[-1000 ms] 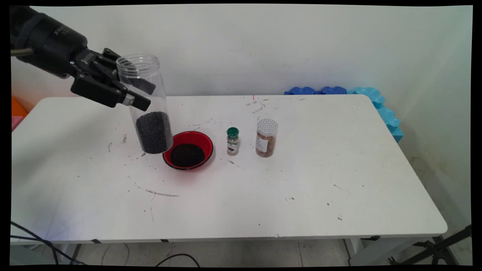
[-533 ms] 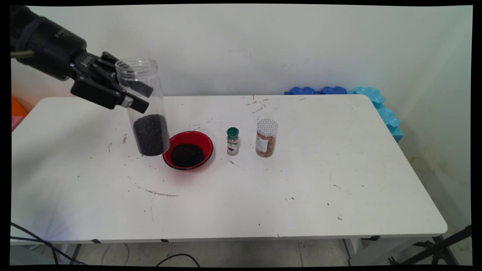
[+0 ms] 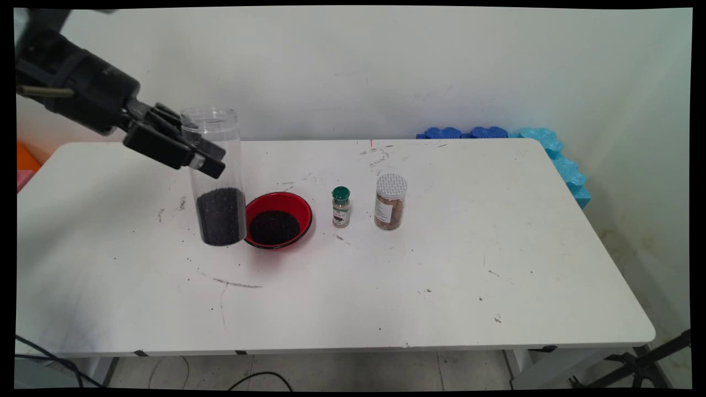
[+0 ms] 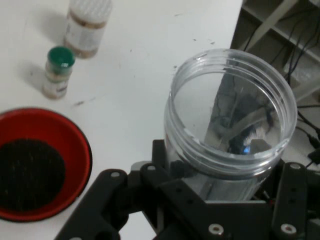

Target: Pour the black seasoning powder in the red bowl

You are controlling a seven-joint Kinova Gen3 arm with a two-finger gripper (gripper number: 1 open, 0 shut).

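My gripper (image 3: 207, 157) is shut on a tall clear plastic jar (image 3: 215, 176), gripping it below its open mouth. The jar hangs nearly upright, its bottom third filled with dark grains, its base well above the table left of a red bowl (image 3: 276, 219) that holds a mound of the same dark grains. In the hand view the jar's open rim (image 4: 230, 107) fills the middle, with the gripper (image 4: 222, 200) clasped round it and the red bowl (image 4: 35, 165) at the lower left.
A small green-capped spice bottle (image 3: 341, 207) and a white-lidded jar of brownish contents (image 3: 390, 202) stand right of the bowl. Both show in the hand view, the spice bottle (image 4: 57, 72) and the jar (image 4: 87, 25). Blue foam pieces (image 3: 551, 151) lie past the table's far right edge.
The jar has swung from a slight tilt to nearly upright and dropped lower, toward the table left of the bowl. The gripper came down with it.
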